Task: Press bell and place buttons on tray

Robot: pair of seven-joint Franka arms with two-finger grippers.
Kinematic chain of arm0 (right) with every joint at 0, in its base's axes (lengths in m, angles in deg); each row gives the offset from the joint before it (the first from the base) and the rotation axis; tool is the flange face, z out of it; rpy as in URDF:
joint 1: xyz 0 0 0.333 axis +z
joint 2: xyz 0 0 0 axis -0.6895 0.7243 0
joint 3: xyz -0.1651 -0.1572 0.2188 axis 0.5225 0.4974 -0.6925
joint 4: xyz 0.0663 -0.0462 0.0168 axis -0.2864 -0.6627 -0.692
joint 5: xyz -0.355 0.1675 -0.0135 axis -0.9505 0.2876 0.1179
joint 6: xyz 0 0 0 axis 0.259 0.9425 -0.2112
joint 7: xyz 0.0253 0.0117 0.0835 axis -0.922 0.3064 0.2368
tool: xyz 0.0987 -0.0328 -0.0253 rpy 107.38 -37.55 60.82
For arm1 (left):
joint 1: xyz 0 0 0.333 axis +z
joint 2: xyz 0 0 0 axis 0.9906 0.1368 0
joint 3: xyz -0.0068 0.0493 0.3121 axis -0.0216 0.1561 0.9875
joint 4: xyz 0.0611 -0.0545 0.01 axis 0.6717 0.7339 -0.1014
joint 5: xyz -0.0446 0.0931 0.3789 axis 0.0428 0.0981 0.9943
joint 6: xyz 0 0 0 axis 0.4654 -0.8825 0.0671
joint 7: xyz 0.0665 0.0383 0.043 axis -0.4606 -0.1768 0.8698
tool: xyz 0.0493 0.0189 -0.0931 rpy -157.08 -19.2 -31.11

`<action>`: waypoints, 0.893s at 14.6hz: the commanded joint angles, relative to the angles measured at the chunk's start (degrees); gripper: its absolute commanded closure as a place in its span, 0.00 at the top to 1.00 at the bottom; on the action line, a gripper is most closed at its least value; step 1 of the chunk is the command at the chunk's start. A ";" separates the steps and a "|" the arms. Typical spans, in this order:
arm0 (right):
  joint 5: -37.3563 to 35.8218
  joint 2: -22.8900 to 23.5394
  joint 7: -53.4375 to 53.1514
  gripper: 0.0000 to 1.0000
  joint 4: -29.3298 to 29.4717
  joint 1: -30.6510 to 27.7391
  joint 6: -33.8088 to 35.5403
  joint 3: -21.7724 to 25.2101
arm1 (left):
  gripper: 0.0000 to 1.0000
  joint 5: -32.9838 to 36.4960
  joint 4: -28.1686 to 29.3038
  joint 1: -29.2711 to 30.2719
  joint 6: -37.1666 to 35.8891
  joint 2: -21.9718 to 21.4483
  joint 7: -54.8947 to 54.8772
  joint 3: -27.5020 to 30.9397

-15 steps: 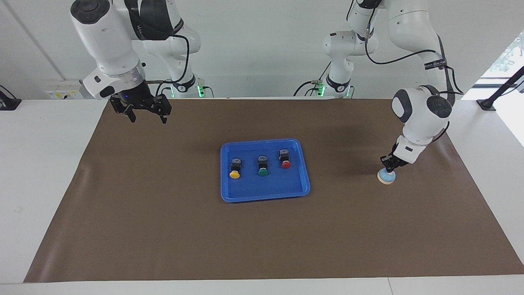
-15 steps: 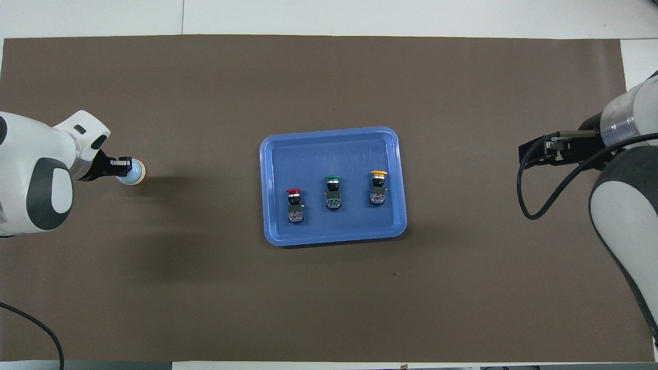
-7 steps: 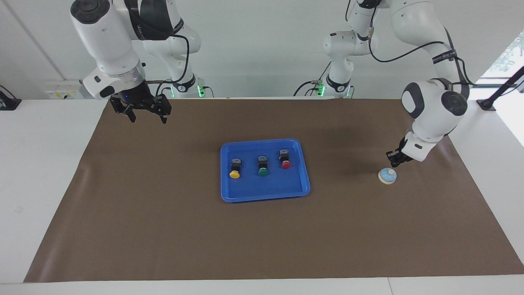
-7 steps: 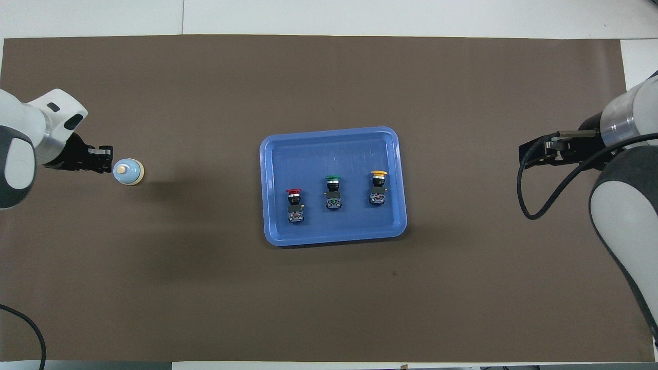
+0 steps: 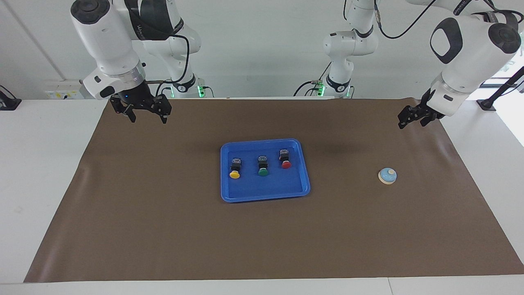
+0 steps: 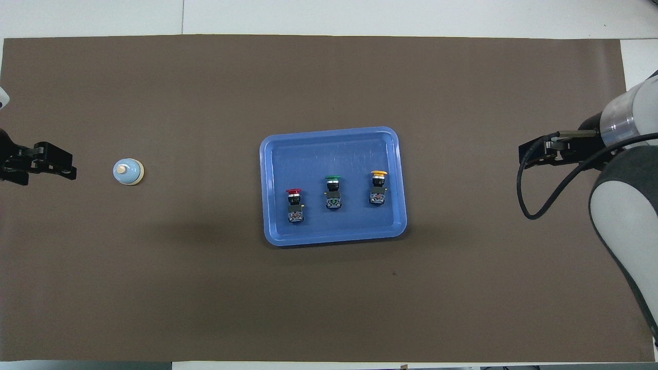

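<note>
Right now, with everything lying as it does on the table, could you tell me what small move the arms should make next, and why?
Probably none beyond parking the left gripper, which hangs open and empty above the mat's edge at its own end. All three buttons, yellow, green and red, lie in the tray, and the bell stands free. The right gripper waits open.

plenty of room on the brown mat [image 5: 163,229]. only two things break it up: the blue tray [image 5: 305,180] in the middle, with the yellow button [image 5: 234,168], green button [image 5: 263,165] and red button [image 5: 285,159] in a row inside, narrow gaps between them, and the bell [image 5: 387,176] alone toward the left arm's end, well apart from the tray. left gripper [image 5: 416,117] and right gripper [image 5: 143,113] hang raised over the mat, each at its own end.
</note>
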State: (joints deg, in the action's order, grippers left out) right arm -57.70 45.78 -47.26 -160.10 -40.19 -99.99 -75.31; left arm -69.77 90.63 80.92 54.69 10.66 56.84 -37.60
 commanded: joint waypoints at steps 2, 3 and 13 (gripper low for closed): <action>0.72 -0.67 0.67 1.00 -0.51 -0.76 0.26 -0.39 | 1.00 -0.86 1.86 -0.36 -1.45 -0.71 1.44 0.21; 0.72 -0.75 0.67 1.00 -0.51 -0.76 0.26 -0.39 | 1.00 -0.86 1.86 -0.36 -1.46 -0.71 1.44 0.13; 0.72 -0.67 0.67 1.00 -0.51 -0.76 0.26 -0.39 | 1.00 -0.59 1.95 -2.56 -1.81 -0.18 0.74 0.12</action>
State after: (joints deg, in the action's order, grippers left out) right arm -57.70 45.78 -47.26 -160.10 -40.19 -99.99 -75.31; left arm -69.79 92.84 79.02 53.37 10.53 57.46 -38.11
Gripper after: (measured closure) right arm 0.000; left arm 0.000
